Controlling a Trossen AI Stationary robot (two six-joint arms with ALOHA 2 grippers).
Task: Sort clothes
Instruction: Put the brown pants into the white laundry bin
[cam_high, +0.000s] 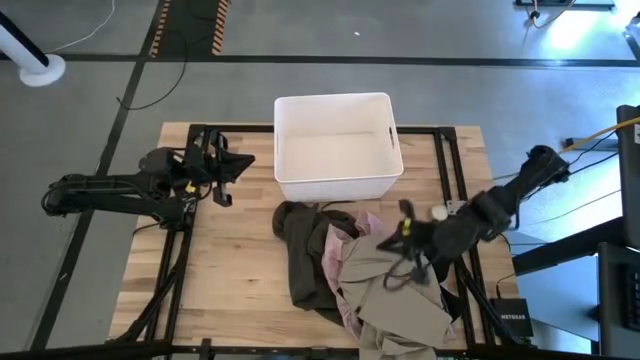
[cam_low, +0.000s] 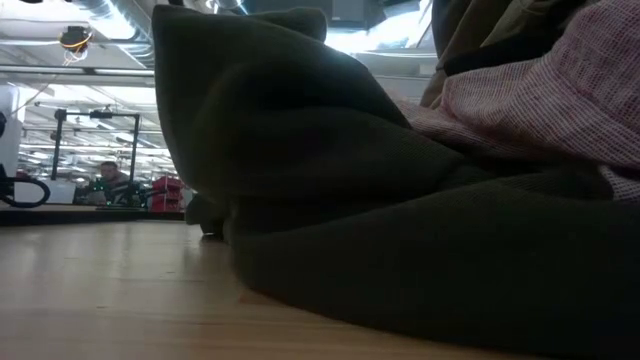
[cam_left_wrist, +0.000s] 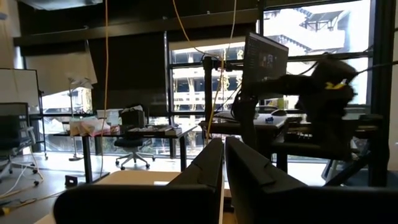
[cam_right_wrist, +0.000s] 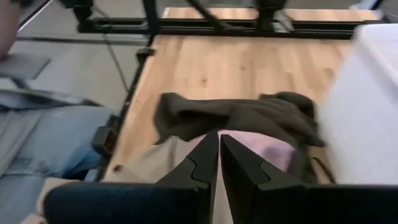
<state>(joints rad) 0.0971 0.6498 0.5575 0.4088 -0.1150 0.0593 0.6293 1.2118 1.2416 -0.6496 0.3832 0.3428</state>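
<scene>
The clothes lie in a heap on the wooden table, near of the white bin (cam_high: 335, 150). A dark olive-brown garment (cam_high: 305, 255) is at the heap's left, and it fills the low view (cam_low: 400, 220). A light pink one (cam_high: 345, 262) lies in the middle and a beige-tan one (cam_high: 400, 300) at the near right. My right gripper (cam_high: 390, 243) is over the heap's right part, fingers shut (cam_right_wrist: 219, 146), pointing toward the table's left above the pink cloth (cam_right_wrist: 273, 149). My left gripper (cam_high: 240, 165) is shut and empty (cam_left_wrist: 224, 155), left of the bin. The black garment shows at the heap's right; the navy one is out of sight.
The white bin stands empty at the table's far middle and shows at the side of the right wrist view (cam_right_wrist: 367, 118). A black frame (cam_high: 440, 135) runs along the table's edges. Bare wood (cam_high: 230, 270) lies left of the heap. Blue denim, seemingly a person's legs (cam_right_wrist: 50, 143), is beside the near edge.
</scene>
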